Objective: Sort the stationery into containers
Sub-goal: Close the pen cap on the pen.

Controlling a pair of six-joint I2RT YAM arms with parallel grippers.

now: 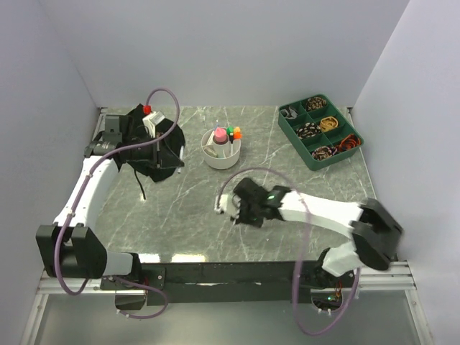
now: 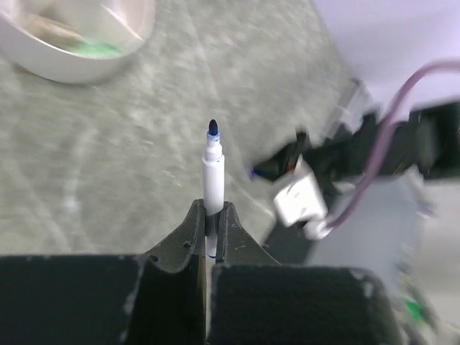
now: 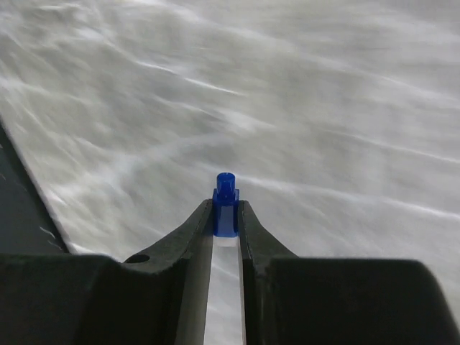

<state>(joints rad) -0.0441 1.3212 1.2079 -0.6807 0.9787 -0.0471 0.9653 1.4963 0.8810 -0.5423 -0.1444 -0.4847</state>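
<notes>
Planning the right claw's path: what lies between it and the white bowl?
Nothing; the top view shows only bare table between the right claw and the bowl.

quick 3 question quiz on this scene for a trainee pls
1. True or false: the left gripper is shut on a white pen with a blue tip.
2. What does the right gripper hold? A) a small blue piece B) an orange highlighter C) nothing
3. Fill in: the pink-capped bottle stands in the round white ____.
Key: 1 true; 2 A; 3 bowl.
</notes>
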